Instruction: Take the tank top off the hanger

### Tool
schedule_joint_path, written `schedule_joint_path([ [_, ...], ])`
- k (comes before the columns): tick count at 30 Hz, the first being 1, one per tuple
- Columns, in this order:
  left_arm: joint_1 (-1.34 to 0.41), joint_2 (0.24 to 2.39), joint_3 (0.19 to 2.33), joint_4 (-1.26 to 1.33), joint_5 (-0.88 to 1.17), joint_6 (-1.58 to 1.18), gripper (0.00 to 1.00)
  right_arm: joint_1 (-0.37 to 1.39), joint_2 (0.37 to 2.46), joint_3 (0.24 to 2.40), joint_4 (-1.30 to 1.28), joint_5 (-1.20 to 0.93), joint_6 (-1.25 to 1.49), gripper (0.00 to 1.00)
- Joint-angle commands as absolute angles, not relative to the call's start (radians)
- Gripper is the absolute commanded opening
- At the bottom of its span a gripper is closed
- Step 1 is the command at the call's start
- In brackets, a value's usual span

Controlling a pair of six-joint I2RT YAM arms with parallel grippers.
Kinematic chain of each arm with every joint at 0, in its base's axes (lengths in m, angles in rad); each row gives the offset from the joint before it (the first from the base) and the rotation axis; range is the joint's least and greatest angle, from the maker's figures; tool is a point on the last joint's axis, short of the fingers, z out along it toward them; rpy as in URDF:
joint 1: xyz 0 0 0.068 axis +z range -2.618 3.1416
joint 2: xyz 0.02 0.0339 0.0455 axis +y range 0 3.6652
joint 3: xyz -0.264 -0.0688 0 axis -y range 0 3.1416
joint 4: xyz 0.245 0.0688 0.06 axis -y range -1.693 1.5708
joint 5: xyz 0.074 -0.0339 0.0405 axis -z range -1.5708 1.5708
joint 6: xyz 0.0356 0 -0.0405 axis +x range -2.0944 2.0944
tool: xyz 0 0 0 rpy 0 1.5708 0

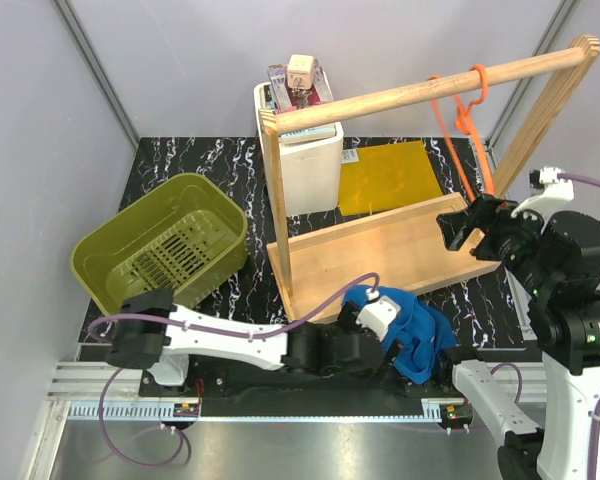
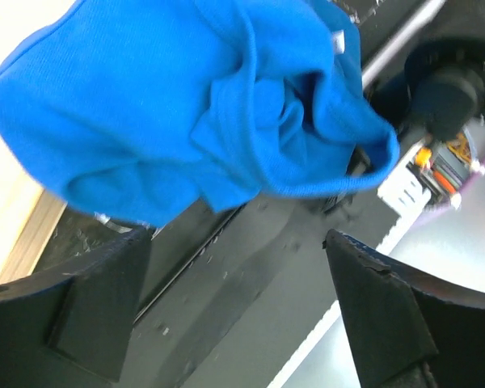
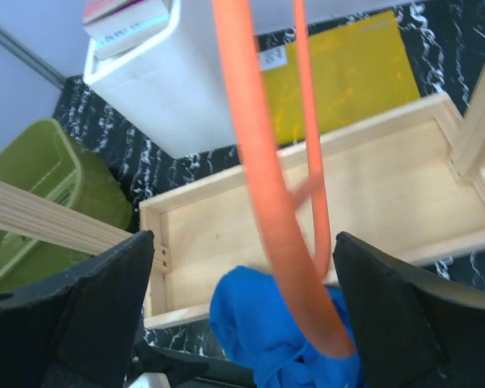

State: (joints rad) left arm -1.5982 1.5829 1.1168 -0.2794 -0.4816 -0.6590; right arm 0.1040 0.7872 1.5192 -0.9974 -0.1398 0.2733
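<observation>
The job looks all but finished, and what remains seems to be only drawing the arms back. The left hand [image 2: 238, 246] is spread wide with nothing between its blunt black fingers [image 2: 97, 307]. Just ahead of its fingertips lies the tank top [image 2: 186, 113], a bright blue, soft, fine-knit shirt bunched into a rumpled heap with folded hems and straps. It rests on the black, white-veined counter [image 1: 230, 160], against the near edge of the shallow pale wooden tray [image 1: 380, 250]. It is well apart from the hanger [image 3: 238, 48] and no strap looks caught on it. The right hand [image 3: 244, 238] is also wide open and grips nothing. The hanger's smooth, thin orange plastic bars pass down through the gap between its fingers. I cannot tell whether either bar brushes a finger. Above that hand the hanger's curved hook loops over the round, light wooden rail [image 1: 430, 88], and its frame hangs bare.
</observation>
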Motion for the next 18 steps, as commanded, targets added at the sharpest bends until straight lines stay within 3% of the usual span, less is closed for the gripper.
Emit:
schedule_joint_path([
  [1,-1.583,1.696,1.271,-0.339,-0.600,-0.770,0.99,0.103,0.720,1.462,-1.071,-0.042,0.290,1.00],
  [16,-1.479,2.075,1.473,-0.446,-0.566,-1.026,0.99,0.103,0.565,1.457,-1.178,-0.006,0.298,1.00],
  [17,-1.474,2.082,1.468,-0.446,-0.560,-1.038,0.97,0.103,0.560,1.457,-1.178,-0.008,0.301,1.00],
  [18,-1.467,2.094,1.463,-0.446,-0.560,-1.051,0.88,0.101,0.557,1.454,-1.178,-0.011,0.302,1.00],
])
